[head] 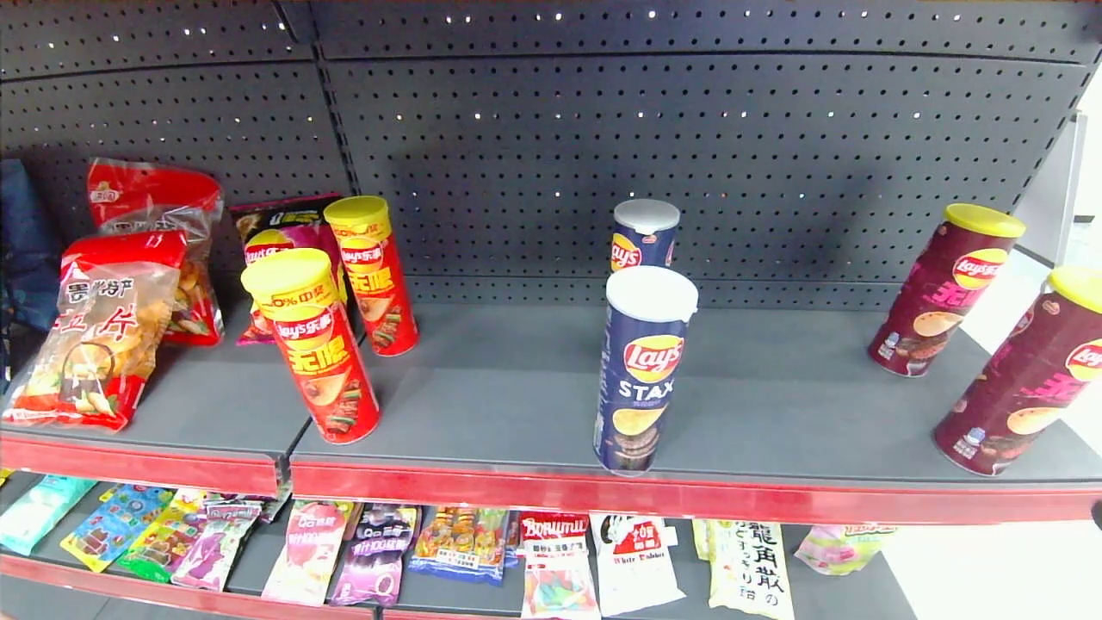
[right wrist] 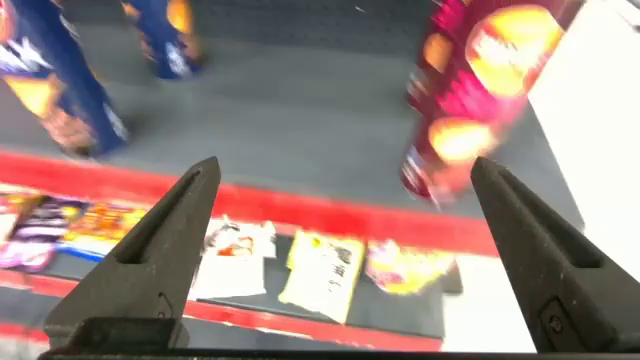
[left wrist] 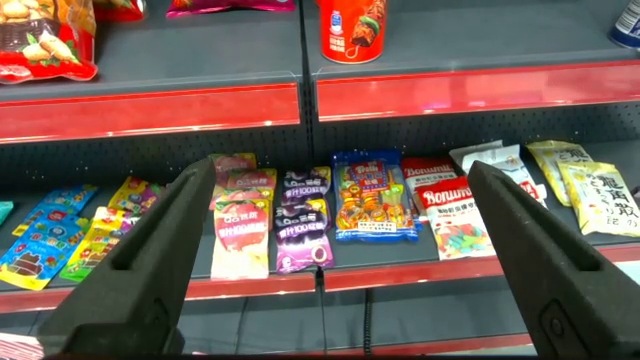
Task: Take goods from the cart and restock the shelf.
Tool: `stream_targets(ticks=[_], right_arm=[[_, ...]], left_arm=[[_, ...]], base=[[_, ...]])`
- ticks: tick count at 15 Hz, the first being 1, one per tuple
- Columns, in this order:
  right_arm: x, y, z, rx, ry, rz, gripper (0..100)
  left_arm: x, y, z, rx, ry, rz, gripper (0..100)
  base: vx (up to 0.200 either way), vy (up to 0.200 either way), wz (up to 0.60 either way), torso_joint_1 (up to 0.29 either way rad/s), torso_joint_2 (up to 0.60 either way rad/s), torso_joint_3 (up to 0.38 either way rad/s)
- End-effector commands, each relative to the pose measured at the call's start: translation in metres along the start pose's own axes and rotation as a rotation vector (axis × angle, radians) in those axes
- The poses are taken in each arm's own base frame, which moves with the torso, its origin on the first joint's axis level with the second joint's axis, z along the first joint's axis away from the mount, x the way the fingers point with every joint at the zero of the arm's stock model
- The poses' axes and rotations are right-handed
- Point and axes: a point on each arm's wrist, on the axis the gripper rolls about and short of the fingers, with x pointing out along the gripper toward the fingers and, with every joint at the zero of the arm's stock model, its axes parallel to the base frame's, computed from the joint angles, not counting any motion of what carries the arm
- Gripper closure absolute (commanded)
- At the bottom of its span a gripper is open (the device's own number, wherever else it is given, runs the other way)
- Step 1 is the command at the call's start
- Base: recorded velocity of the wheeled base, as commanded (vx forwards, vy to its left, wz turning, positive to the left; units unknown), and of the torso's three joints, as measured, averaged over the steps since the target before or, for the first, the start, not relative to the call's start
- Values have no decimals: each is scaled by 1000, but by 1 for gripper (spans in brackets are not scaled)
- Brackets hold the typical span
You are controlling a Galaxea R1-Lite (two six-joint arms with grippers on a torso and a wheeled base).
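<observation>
The upper shelf [head: 516, 387] carries two red chip cans [head: 323, 344], two blue cans [head: 641, 370] and two maroon cans [head: 943, 288] at the right. My left gripper [left wrist: 342, 168] is open and holds nothing. It hangs in front of the lower shelf, below a red can [left wrist: 352, 28]. My right gripper [right wrist: 345, 165] is also open with nothing in it. It hovers before the shelf's red front edge [right wrist: 300, 205], with a maroon can [right wrist: 470, 100] and a blue can [right wrist: 60, 80] standing beyond it.
Red snack bags [head: 103, 327] lean at the upper shelf's left end. Several candy and snack packets [left wrist: 300, 225] lie along the lower shelf. Bare shelf room lies between the red and blue cans and between the blue and maroon cans.
</observation>
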Motion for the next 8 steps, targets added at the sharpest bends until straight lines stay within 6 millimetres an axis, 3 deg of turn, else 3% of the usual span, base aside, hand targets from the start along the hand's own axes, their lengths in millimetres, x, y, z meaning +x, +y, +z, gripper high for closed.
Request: stream_targets(ticks=[1,3,5,8], right_arm=[[-36,6,-56,-43,-110,-21,0],[-40,10,-87,-42,-160,2,0],[-35,10,-101,38,-109,-23,0],[-35,9,-102,77,-94,-29,0]], left_arm=[[0,0,0,0,2,-1,0],[0,0,0,0,2,-1,0],[0,0,0,-12,2,-1,0],[0,0,0,-15,2,-1,0]], base=[[0,0,0,0,0,0],[0,0,0,0,0,0],[0,0,0,0,0,0],[0,0,0,0,0,0]])
